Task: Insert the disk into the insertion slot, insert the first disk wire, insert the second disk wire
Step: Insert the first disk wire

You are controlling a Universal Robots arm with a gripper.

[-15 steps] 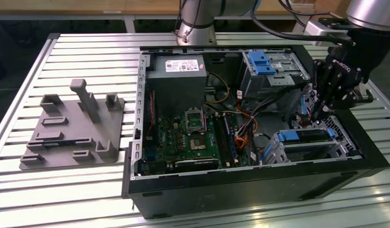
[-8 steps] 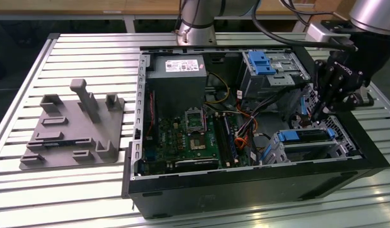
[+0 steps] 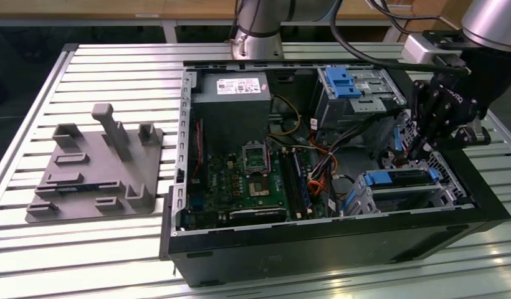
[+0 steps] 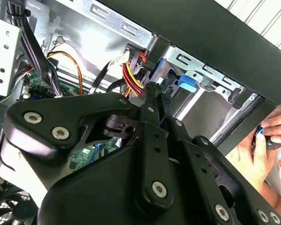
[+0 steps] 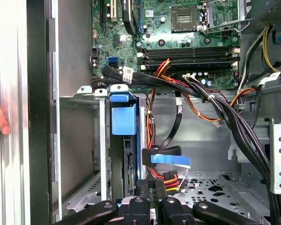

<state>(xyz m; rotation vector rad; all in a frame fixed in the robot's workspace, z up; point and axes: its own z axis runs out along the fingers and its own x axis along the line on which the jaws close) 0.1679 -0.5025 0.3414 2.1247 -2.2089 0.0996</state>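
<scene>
Grey fixture (image 3: pixel 93 168) sat on desk (image 3: pixel 39 249) at exterior view's left. Open computer case (image 3: pixel 322 243) stood mid-view. Further right, hand (image 3: pixel 412 156) hung inside case, just above insertion slot (image 3: pixel 445 187). Disk (image 3: pixel 399 179) was already seated there, directly below hand, long axis across view. In first wrist view, fingertips (image 5: pixel 144 188) were pressed nearly together beside red-yellow wire plug (image 5: pixel 171 178); grip on plug unclear.

No words or numbers can be read: the white label (image 3: pixel 241 85) on the grey power box (image 3: pixel 230 118), at eleven o'clock in the computer case (image 3: pixel 322 240) in the exterior view, and the white tag (image 5: pixel 127 72) on a black cable (image 5: pixel 150 79) in the first wrist view carry print too tiny
</scene>
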